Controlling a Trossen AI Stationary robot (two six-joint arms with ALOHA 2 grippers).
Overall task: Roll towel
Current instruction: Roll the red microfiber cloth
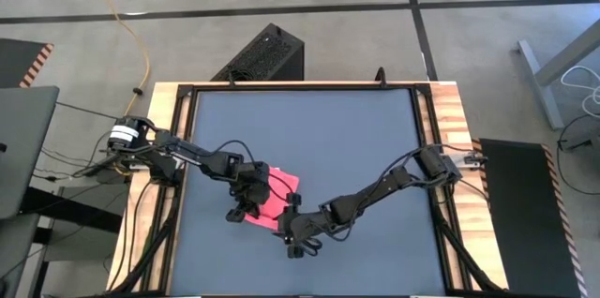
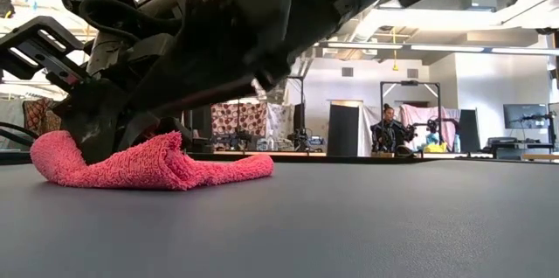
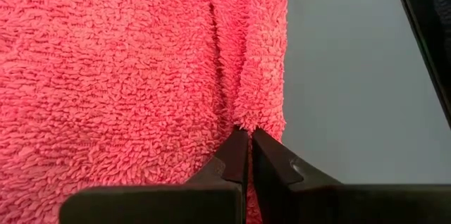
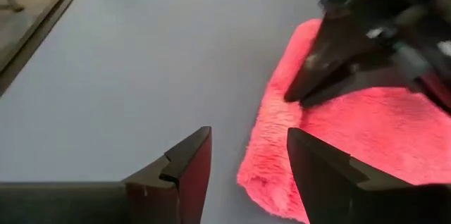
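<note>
You have bare table (image 1: 356, 139) beyond the towel (image 1: 277, 197); the left gripper (image 1: 246, 206) and right gripper (image 1: 298, 238) crowd its near edges.

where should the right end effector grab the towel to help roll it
Probably the near corner of the towel, coming in level across the table. That edge lies flat and free just ahead of the open right end effector, while the left end effector is shut on a raised fold of cloth farther along.
</note>
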